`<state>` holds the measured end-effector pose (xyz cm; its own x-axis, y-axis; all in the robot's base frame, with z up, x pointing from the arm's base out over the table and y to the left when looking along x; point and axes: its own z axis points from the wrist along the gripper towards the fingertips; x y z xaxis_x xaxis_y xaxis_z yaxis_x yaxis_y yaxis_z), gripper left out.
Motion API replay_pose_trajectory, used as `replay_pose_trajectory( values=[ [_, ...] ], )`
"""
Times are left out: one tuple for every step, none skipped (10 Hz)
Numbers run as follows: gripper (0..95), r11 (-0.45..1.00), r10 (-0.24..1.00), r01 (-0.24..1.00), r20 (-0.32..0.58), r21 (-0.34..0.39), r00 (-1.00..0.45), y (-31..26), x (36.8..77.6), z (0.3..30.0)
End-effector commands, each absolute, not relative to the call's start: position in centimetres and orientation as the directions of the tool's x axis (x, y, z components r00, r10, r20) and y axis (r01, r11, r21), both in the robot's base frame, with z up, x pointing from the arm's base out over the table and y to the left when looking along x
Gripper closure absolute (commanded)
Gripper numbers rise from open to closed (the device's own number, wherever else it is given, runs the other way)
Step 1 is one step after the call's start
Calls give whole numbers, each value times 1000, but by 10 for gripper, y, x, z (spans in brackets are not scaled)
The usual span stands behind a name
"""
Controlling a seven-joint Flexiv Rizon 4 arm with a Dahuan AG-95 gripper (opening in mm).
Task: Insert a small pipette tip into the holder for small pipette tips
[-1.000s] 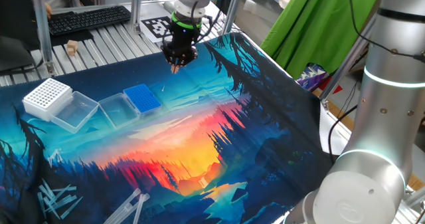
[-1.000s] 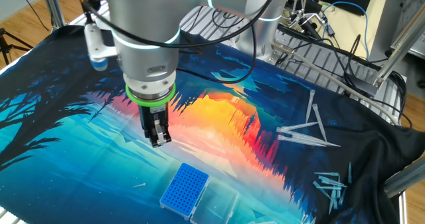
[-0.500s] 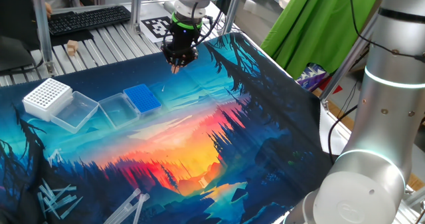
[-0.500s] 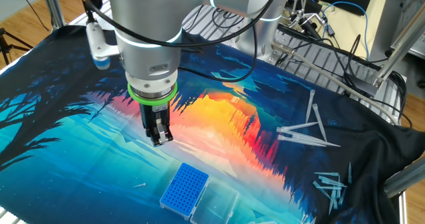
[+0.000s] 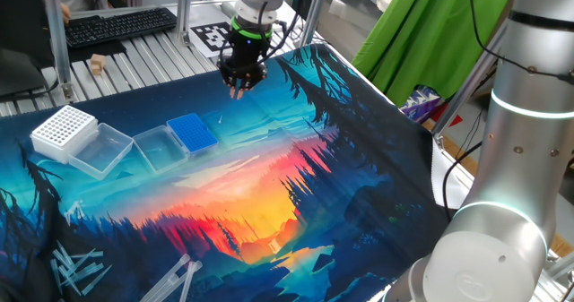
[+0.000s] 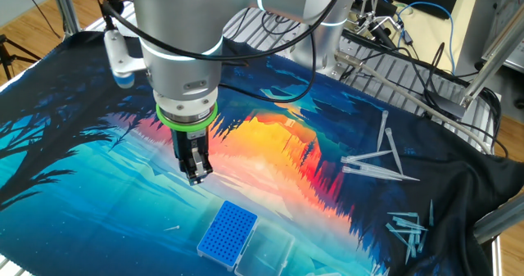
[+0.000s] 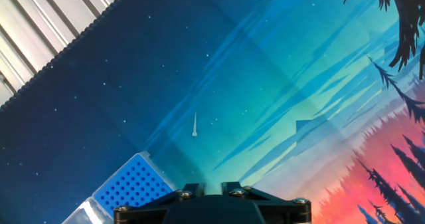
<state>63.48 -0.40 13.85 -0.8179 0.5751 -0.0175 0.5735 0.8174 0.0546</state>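
The small pipette tip point(image 7: 194, 125) lies flat on the blue part of the mat, a thin pale cone; it also shows in the other fixed view point(image 6: 172, 227). The blue holder point(image 5: 193, 132) with its grid of tiny holes stands nearby, lid open, and shows too in the other fixed view point(image 6: 228, 231) and at the bottom left of the hand view point(image 7: 133, 183). My gripper point(image 6: 195, 174) hangs above the mat, near the tip and the holder, touching neither. Its fingers stand close together and hold nothing. It also shows in one fixed view point(image 5: 239, 89).
A white perforated rack point(image 5: 63, 128) with clear open lids point(image 5: 103, 150) stands left of the holder. Long clear tips lie in loose piles point(image 5: 76, 268) point(image 6: 378, 163) point(image 6: 409, 227). The mat's edge and a metal slatted table point(image 7: 40, 31) are close by.
The gripper has only shifted very slightly above the mat. The tip and the holder have not moved.
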Motion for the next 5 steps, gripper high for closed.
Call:
replay_pose_trajectory(
  values=[
    [760, 849, 528, 527, -40, 32, -848, -4, 635, 138],
    [760, 850, 526, 525, -33, 39, -850, -4, 635, 138],
    [760, 852, 522, 521, -28, 48, -852, -4, 635, 138],
    [760, 857, 515, 513, -29, 49, -857, -4, 635, 138],
    [570, 859, 512, 510, -29, 49, -859, -4, 635, 138]
  ],
)
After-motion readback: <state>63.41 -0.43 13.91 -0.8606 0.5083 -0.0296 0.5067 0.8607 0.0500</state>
